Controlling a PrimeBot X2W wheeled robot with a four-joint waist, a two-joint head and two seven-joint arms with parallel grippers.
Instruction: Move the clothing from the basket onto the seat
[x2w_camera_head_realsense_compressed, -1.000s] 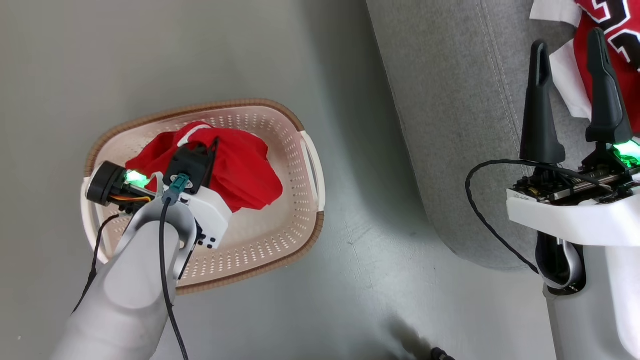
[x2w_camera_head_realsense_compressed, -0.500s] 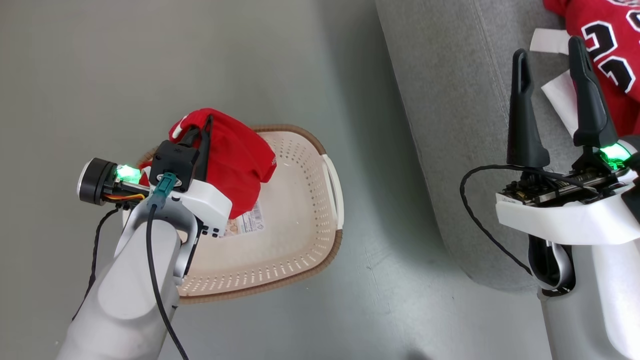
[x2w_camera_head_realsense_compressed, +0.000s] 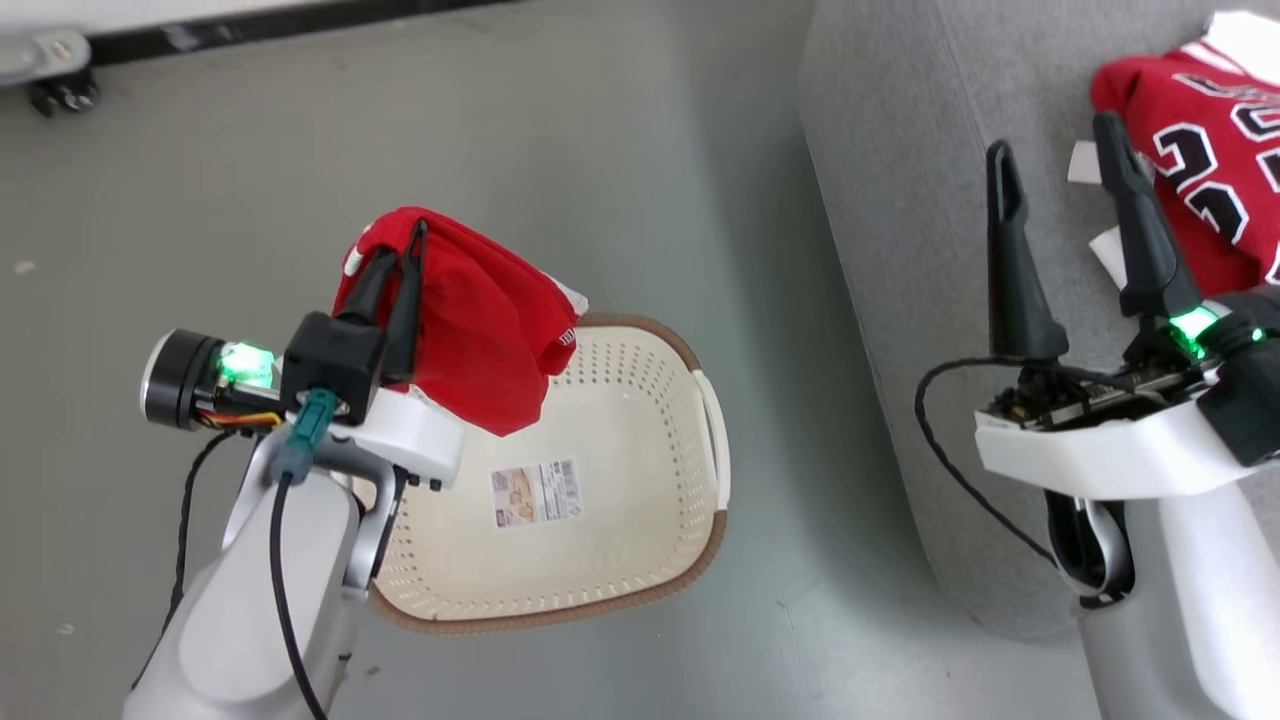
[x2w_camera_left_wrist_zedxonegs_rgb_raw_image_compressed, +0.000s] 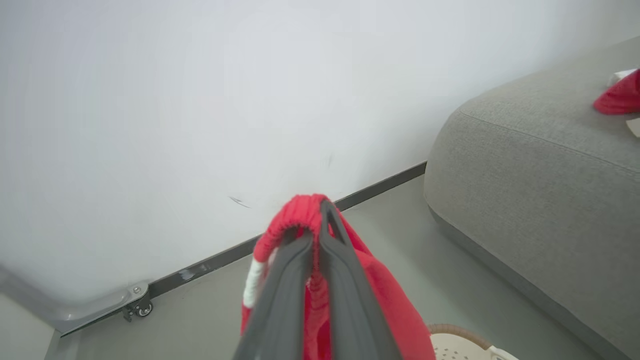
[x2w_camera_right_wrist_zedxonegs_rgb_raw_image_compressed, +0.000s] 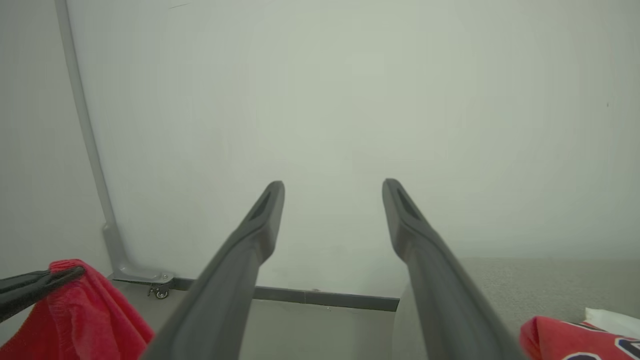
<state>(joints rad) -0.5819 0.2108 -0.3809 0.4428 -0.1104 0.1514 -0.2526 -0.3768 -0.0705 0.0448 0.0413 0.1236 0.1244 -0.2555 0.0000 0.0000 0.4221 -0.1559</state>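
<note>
Close by, the left gripper (x2w_camera_head_realsense_compressed: 408, 240) clamps a plain red garment (x2w_camera_head_realsense_compressed: 480, 330) above the basket's (x2w_camera_head_realsense_compressed: 640, 590) far left corner. The print on the basket's sticker (x2w_camera_head_realsense_compressed: 537, 492) is too small to read. The right gripper (x2w_camera_head_realsense_compressed: 1050, 135) gapes empty over the sofa's (x2w_camera_head_realsense_compressed: 900, 200) edge, beside the jersey (x2w_camera_head_realsense_compressed: 1200, 200), whose black numerals begin with 2.

On grey floor (x2w_camera_head_realsense_compressed: 600, 200): cream perforated basket (x2w_camera_head_realsense_compressed: 660, 420) with brown rim, standing near grey sofa (x2w_camera_head_realsense_compressed: 900, 200), not touching; small castor (x2w_camera_head_realsense_compressed: 60, 95) by far wall (x2w_camera_left_wrist_zedxonegs_rgb_raw_image_compressed: 200, 100). On sofa seat: red jersey (x2w_camera_head_realsense_compressed: 1200, 190) with black numerals.
</note>
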